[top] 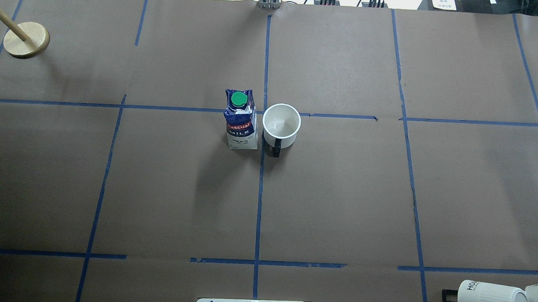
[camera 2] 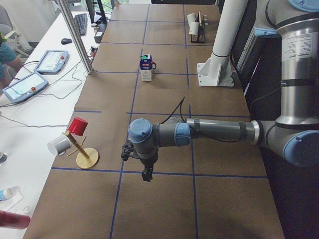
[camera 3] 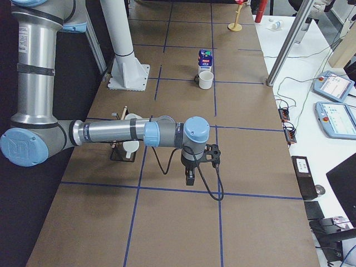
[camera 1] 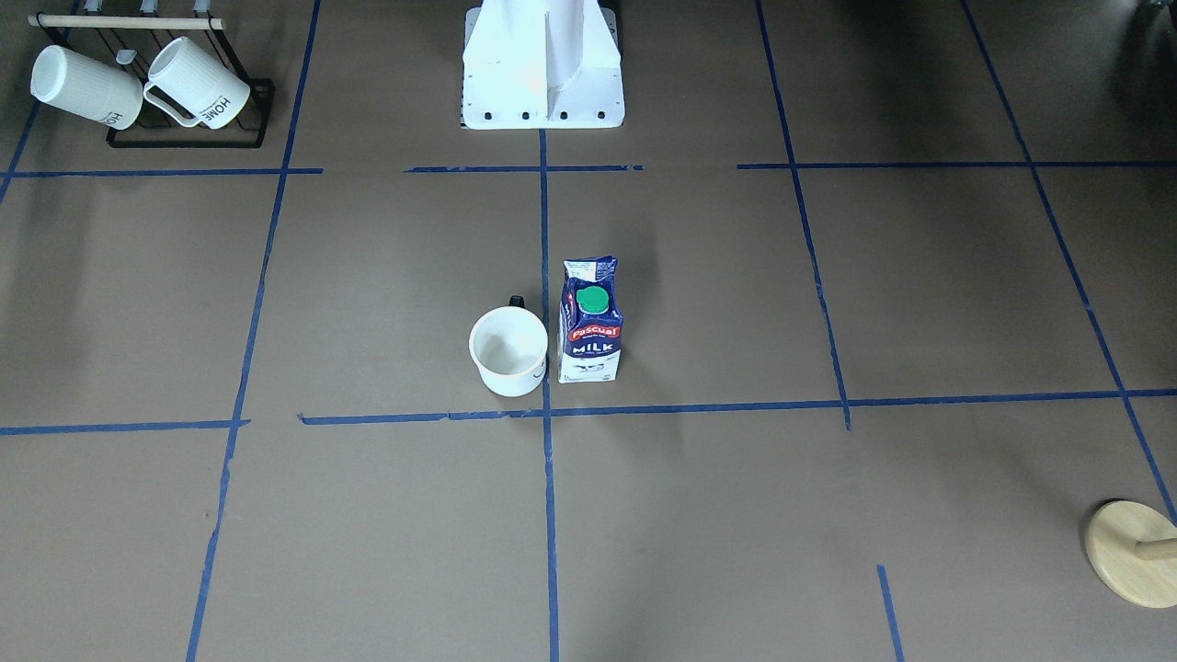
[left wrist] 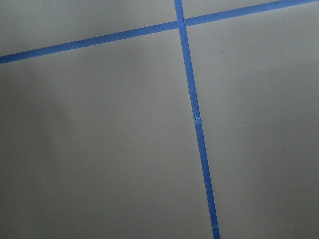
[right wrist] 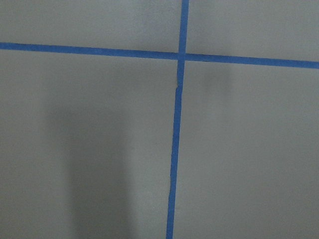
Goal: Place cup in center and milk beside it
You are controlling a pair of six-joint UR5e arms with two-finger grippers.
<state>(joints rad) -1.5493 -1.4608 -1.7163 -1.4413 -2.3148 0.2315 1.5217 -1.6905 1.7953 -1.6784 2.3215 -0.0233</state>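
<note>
The cup [camera 1: 508,350], white with a dark handle, stands upright right by the center crossing of blue tape [camera 1: 547,412]. The milk [camera 1: 590,324], a blue and white carton with a green cap, stands upright close beside it, across the middle tape line. Both also show in the overhead view, the cup [top: 281,124] and the milk [top: 241,120]. My left gripper [camera 2: 146,174] shows only in the exterior left view, far from both things. My right gripper [camera 3: 189,178] shows only in the exterior right view, also far off. I cannot tell whether either is open or shut. The wrist views show only tape lines.
A black rack [camera 1: 188,138] with two ribbed "HOME" mugs [camera 1: 198,85] stands in a corner near the robot's right. A wooden peg stand [top: 26,39] stands at the far left corner. The white robot base [camera 1: 542,64] is at the table's near edge.
</note>
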